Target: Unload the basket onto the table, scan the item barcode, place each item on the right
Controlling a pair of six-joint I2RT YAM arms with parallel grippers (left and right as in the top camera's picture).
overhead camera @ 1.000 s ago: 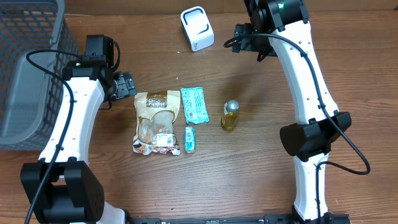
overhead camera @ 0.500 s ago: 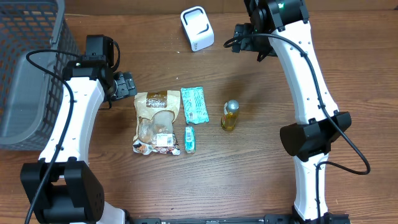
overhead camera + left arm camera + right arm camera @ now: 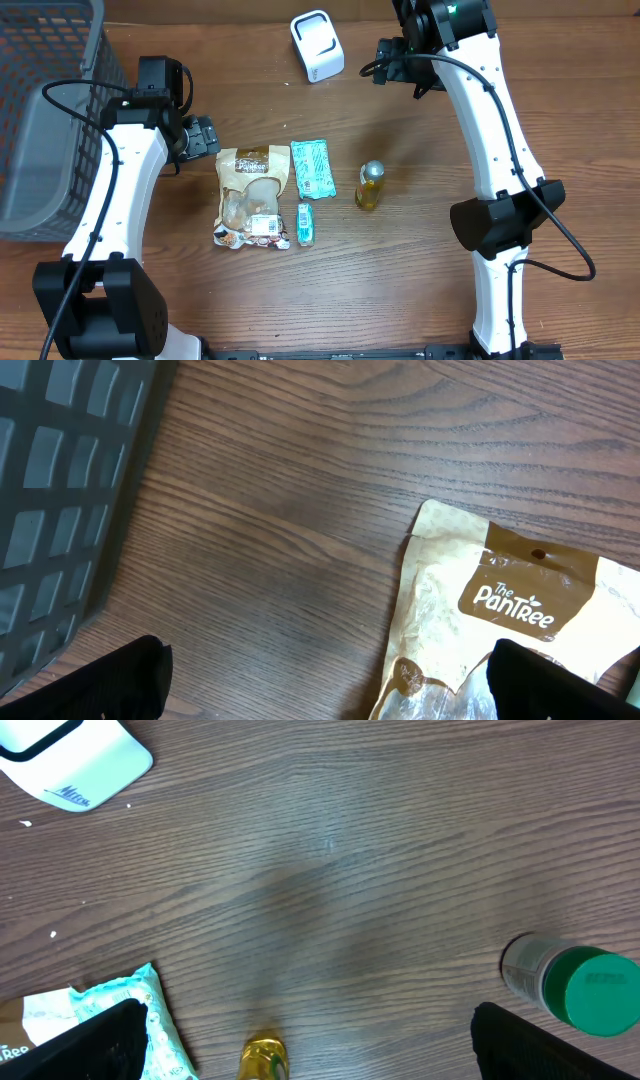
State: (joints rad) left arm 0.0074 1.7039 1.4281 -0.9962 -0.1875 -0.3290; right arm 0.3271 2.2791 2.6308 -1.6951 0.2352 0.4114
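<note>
Wood tabletop [image 3: 400, 290]; L gripper [image 3: 203, 138] and R gripper [image 3: 390, 62] both spread wide, empty; snack pouch [image 3: 252, 195] lies just beside L gripper, scanner [image 3: 317, 45] well apart; risk: floppy pouch slips or crumples when pinched, hiding barcode.

A mock shop checkout — white barcode scanner [image 3: 317, 45], grey basket [image 3: 40, 100], packaged groceries [image 3: 251, 195] on a wooden table [image 3: 400, 280].

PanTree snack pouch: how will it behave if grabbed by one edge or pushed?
Likely floppy: the PanTree pouch lies flat and wrinkled, so it would probably sag from an edge grip. Probably light; loose pieces show through its clear window and may shift. Pushed, it should slide rather than roll.
</note>
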